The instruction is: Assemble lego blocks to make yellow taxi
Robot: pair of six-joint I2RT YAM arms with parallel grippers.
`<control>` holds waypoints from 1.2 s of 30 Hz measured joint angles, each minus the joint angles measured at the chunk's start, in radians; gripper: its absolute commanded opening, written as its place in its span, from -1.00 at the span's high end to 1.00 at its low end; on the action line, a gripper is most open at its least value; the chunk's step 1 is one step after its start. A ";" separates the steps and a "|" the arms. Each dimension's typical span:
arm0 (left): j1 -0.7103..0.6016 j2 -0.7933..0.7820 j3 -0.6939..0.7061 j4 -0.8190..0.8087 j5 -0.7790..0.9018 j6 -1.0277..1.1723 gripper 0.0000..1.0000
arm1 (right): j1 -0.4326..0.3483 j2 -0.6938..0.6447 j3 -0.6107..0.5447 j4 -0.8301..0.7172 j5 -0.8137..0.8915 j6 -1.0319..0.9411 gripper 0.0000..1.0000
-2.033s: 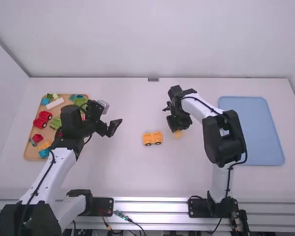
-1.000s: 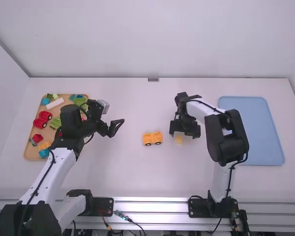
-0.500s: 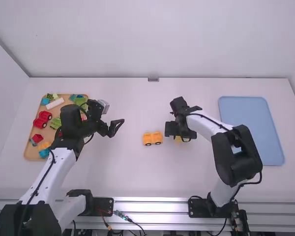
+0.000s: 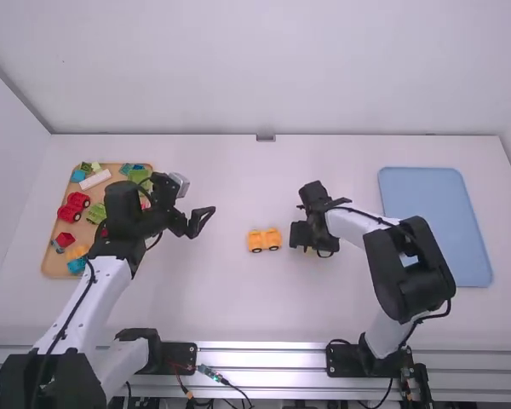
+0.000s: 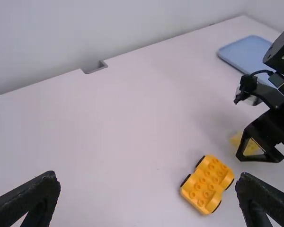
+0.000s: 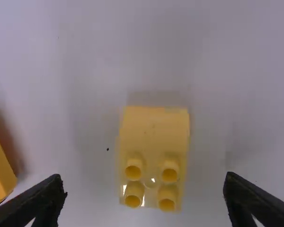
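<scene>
Orange wheeled block (image 4: 265, 240) sitting on worktop (image 4: 238, 298); pale-yellow studded block (image 6: 154, 142) lying to its right, apart. Right hand (image 4: 304, 241) hovering open above pale-yellow studded block. Left hand (image 4: 198, 223) hanging open left of orange wheeled block. Tan tray (image 4: 50, 265) lying farther left of it.

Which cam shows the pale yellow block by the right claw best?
Right wrist view: whole outline and four studs of the pale yellow block unobstructed, framed by the open right claw. Left wrist view: smaller, partly behind that claw. High view: that claw covers nearly all of it.
</scene>
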 measured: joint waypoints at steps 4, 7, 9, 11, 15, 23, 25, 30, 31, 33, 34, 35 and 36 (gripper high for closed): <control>0.000 0.000 0.000 -0.036 0.006 0.027 -0.98 | 0.000 0.000 -0.003 -0.002 0.004 0.018 -0.20; 0.000 0.000 0.000 -0.104 0.051 0.128 -0.98 | 0.000 0.000 -0.003 0.001 0.003 0.019 -0.07; 0.000 0.000 -0.008 -0.126 0.105 0.231 -0.98 | 0.000 0.000 -0.003 0.003 0.004 0.019 -0.06; 0.000 0.000 -0.037 -0.111 0.166 0.333 -0.98 | 0.002 0.000 -0.003 0.004 0.003 0.020 0.00; 0.000 0.000 -0.118 0.002 0.234 0.421 -0.98 | 0.002 0.000 -0.003 0.005 0.004 0.032 0.09; 0.000 0.000 -0.192 0.204 0.253 0.370 -0.98 | 0.002 0.036 -0.002 0.032 0.007 0.043 0.17; 0.000 0.000 -0.196 0.208 0.254 0.355 -0.98 | 0.002 0.037 -0.002 0.037 0.008 0.044 0.28; 0.000 0.000 -0.196 0.210 0.254 0.340 -0.98 | 0.001 0.044 0.012 0.017 0.011 0.044 0.55; 0.000 0.000 -0.196 0.209 0.254 0.340 -0.98 | 0.000 0.046 0.015 0.012 0.011 0.044 0.59; 0.000 0.000 -0.196 0.210 0.254 0.337 -0.98 | 0.001 0.053 0.028 -0.011 0.011 0.045 0.77; 0.000 0.000 -0.196 0.210 0.254 0.337 -0.98 | 0.001 0.056 0.034 -0.024 0.011 0.044 0.79; 0.000 0.000 -0.196 0.210 0.254 0.337 -0.98 | 0.001 0.057 0.037 -0.029 0.011 0.044 0.80; 0.000 0.000 -0.196 0.211 0.254 0.336 -0.98 | 0.001 0.059 0.042 -0.036 0.011 0.047 0.88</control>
